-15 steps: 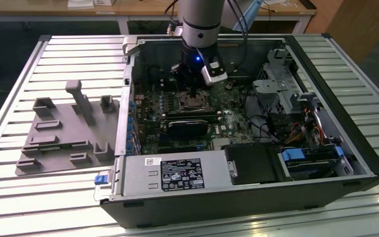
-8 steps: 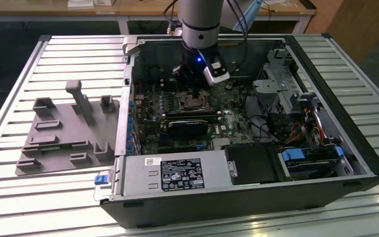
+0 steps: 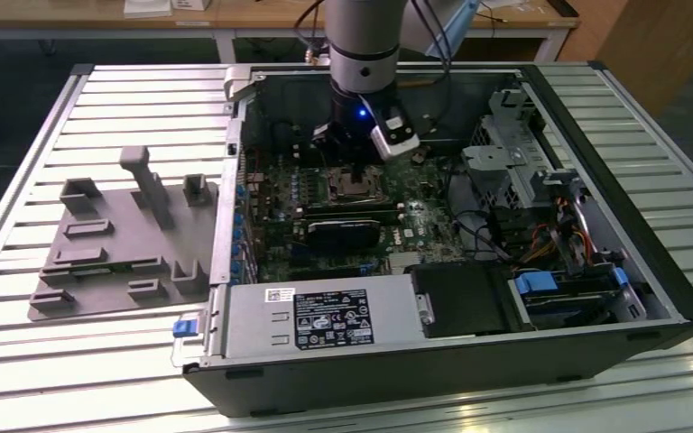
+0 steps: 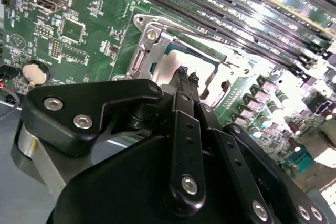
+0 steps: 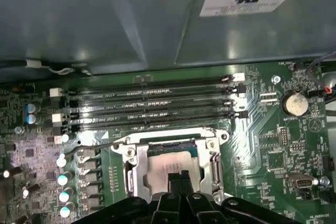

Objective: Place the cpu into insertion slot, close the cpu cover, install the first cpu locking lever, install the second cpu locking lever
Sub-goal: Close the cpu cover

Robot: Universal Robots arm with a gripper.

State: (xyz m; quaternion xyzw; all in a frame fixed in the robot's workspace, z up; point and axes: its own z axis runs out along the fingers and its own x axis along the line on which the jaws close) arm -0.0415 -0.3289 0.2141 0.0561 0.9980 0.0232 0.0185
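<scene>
Slatted table (image 3: 118,99), open computer case (image 3: 635,262), cpu (image 5: 160,169) in insertion slot (image 5: 173,149) under cpu cover (image 5: 134,174), end effector (image 5: 181,178) clenched over it

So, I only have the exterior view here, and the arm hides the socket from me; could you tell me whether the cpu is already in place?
Observer: Yes. In the first wrist view the cpu lies in the insertion slot, silvery top up, with the cpu cover lying down around it as a frame.
Operator: Thank you. And where exactly is the gripper?
Observer: In the second wrist view the gripper has its fingertips together, right over the middle of the cpu. I cannot tell whether they touch it.
</scene>
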